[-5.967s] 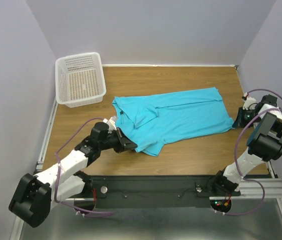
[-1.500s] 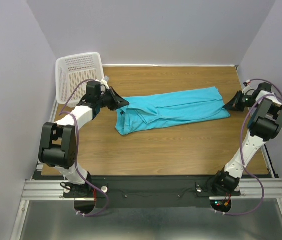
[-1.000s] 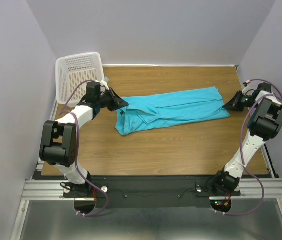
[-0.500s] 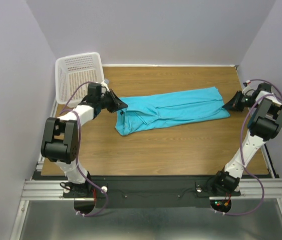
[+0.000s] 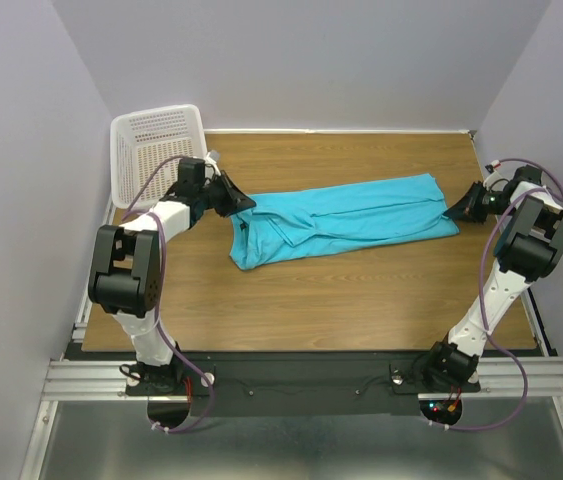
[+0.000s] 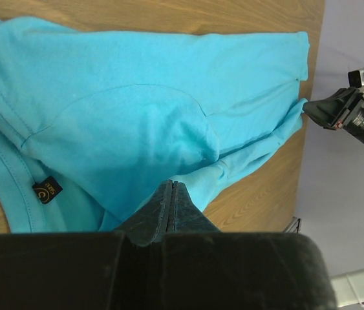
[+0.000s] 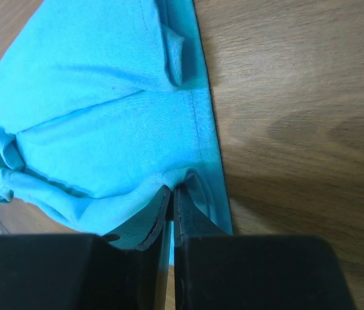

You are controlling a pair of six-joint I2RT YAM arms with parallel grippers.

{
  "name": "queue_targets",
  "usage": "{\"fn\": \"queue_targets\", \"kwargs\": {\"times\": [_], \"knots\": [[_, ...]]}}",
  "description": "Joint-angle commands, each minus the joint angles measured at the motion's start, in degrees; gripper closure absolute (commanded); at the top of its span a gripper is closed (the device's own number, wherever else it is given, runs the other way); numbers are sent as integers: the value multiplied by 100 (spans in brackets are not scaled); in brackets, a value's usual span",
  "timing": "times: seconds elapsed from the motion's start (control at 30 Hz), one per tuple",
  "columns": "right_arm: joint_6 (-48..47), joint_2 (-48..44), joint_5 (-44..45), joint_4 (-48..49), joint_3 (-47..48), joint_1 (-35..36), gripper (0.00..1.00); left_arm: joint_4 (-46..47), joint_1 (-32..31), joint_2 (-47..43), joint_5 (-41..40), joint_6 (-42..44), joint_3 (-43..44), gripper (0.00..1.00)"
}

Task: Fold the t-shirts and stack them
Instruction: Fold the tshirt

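Note:
One turquoise t-shirt (image 5: 341, 220) lies folded into a long band across the wooden table, collar end to the left. My left gripper (image 5: 244, 203) is at that collar end, jaws pressed together with the cloth's edge at their tip. The left wrist view shows the t-shirt (image 6: 136, 116), its dark neck label (image 6: 46, 190) and the left gripper (image 6: 172, 185) shut at a fold. My right gripper (image 5: 453, 213) is at the hem end. In the right wrist view the t-shirt (image 7: 104, 97) puckers up into the right gripper (image 7: 172, 188), which pinches it.
A white mesh basket (image 5: 156, 150) stands at the table's back left corner, just behind the left arm. Walls close in the table on the left, back and right. Bare wood (image 5: 341, 300) lies between the shirt and the arm bases.
The left arm's gripper has swung well toward the back wall, its tip still at the collar end. Shirt and right arm have hardly moved.

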Motion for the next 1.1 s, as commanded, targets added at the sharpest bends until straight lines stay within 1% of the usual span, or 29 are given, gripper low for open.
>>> {"fn": "queue_targets", "kwargs": {"times": [0.0, 0.13, 0.2, 0.27, 0.3, 0.33, 0.4, 0.43, 0.5, 0.53, 0.7, 0.77, 0.83, 0.9, 0.93, 0.97, 1.0, 1.03, 1.07], "knots": [[66, -101, -64, 91, 224, 13, 92, 90, 38, 32, 19, 101, 369, 100], [74, -109, -81, 91, 216, 13, 91, 81, 38, 216, -7, 101, 501, 100], [57, -110, -90, 91, 207, 13, 86, 55, 38, 313, 2, 119, 563, 100], [30, -136, -116, 91, 198, 13, 83, 46, 38, 375, -16, 119, 659, 89], [30, -153, -117, 91, 189, 13, 80, 37, 38, 419, -16, 119, 695, 80], [22, -180, -143, 82, 189, 13, 77, 37, 29, 445, -25, 110, 747, 74], [30, -232, -213, 82, 163, 13, 68, 54, 38, 437, -104, 101, 931, 61], [22, -311, -231, 90, 154, 13, 65, 63, 38, 428, -130, 110, 1011, 56], [22, -408, -240, 91, 145, 13, 60, 63, 38, 367, -200, 119, 1273, 53], [39, -495, -240, 82, 163, 13, 59, 72, 38, 323, -287, 136, 1353, 51], [39, -846, -214, 73, 189, 13, 56, 46, 38, -150, -508, 496, 1863, 51], [22, -979, -91, 73, 207, 4, 56, 46, 38, -380, -613, 864, 1890, 51], [-66, -1172, 41, 73, 198, 13, 55, 28, 38, -854, -736, 1398, 1759, 51], [-171, -1313, 199, 64, 181, 13, 55, 107, 38, -1319, -1060, 1839, 1251, 51], [-363, -1435, 165, 47, 111, 13, 55, 246, 38, -1861, -1392, 2207, 1014, 50], [-530, -1524, 95, 21, 67, 30, 55, 378, 38, -2162, -1578, 2341, 446, 47], [-732, -1655, -1, -23, -38, 109, 55, 623, 55, -2774, -1763, 2421, 136, 28], [-1230, -1726, -72, -85, -83, 179, 55, 739, 73, -3050, -1948, 2465, -155, 15], [-1522, -1779, -229, -320, -118, 406, 55, 888, 125, -3601, -2367, 2309, -749, 2]]}}
